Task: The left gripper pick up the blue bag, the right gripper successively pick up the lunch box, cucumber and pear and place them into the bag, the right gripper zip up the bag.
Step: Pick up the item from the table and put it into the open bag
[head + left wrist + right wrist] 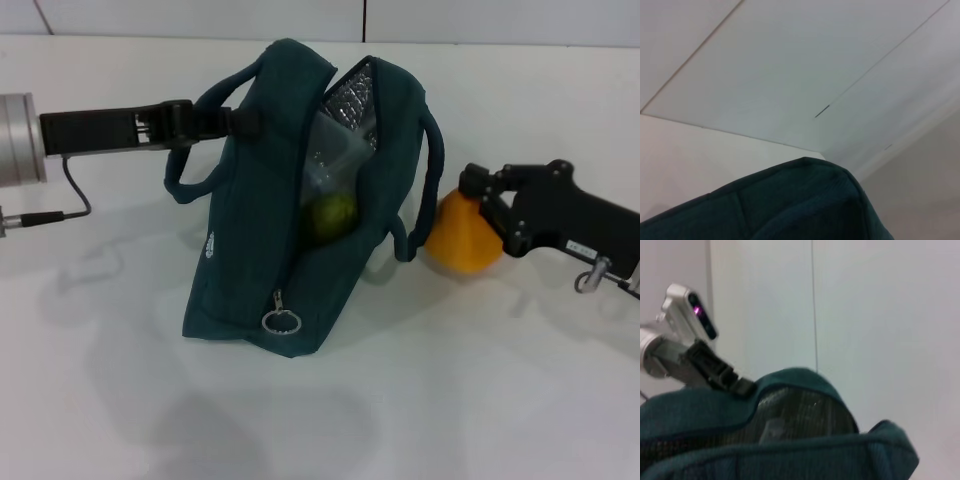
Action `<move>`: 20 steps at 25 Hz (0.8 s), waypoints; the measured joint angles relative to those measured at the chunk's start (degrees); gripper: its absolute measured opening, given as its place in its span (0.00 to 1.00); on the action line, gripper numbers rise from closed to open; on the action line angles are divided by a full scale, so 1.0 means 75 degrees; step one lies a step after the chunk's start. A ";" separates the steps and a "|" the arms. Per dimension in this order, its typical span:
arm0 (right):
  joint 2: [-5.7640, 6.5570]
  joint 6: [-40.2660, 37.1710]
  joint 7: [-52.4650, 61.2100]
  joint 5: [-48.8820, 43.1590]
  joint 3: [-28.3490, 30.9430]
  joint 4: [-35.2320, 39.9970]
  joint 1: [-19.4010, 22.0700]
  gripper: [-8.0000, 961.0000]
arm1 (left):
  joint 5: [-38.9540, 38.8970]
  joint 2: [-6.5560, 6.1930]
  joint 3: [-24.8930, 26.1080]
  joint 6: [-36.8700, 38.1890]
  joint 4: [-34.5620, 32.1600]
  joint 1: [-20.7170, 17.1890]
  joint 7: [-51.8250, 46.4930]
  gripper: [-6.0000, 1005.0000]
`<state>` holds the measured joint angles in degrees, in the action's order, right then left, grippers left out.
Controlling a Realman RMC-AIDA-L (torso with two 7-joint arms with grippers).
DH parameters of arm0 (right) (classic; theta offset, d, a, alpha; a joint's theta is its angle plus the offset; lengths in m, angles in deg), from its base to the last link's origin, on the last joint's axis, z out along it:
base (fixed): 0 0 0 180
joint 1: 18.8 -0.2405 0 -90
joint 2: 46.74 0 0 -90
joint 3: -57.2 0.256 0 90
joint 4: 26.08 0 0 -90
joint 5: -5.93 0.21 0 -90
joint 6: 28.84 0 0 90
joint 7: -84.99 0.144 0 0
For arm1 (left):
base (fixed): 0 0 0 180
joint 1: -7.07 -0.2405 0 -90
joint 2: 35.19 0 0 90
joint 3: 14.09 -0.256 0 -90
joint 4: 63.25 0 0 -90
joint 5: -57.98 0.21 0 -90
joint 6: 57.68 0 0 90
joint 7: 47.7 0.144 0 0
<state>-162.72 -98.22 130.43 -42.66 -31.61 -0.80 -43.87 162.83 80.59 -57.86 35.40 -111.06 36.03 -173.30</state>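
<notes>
The blue bag (250,240) stands open in the middle of the table, its foil lining (355,100) showing. My left gripper (238,122) is shut on the bag's upper left rim by the handle and holds it up. Inside the opening I see the clear lunch box (328,160) and the cucumber (330,215), of which only a rounded green end shows. Just right of the bag, my right gripper (487,213) is shut on the yellow-orange pear (455,240). The right wrist view looks over the bag (790,455) at the left gripper (722,377). In the left wrist view bag fabric (805,200) shows only at the bottom.
The zipper's silver ring pull (281,321) hangs at the bag's near end. The bag's right handle (433,140) stands between the opening and the pear. White table (480,400) lies all around, with a wall behind it.
</notes>
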 joint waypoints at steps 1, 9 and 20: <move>0.0014 -0.0070 0.0002 0.0103 0.0001 -0.0018 0.0024 0.04 | -0.0011 -0.0002 0.0001 0.0001 0.0000 -0.0004 0.0001 0.06; 0.0102 -0.1157 0.0072 0.1071 0.0054 -0.0560 0.0069 0.04 | -0.0036 -0.0016 0.0000 0.0012 0.0000 -0.0021 0.0002 0.06; 0.0304 -0.2423 0.0340 0.1153 0.0978 -0.0815 0.0426 0.05 | -0.0037 0.0006 -0.0035 0.0028 0.0000 -0.0014 0.0002 0.06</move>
<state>-160.44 -116.40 132.98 -34.01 -24.28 -6.91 -40.68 162.56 80.64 -58.13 35.61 -111.06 35.93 -173.29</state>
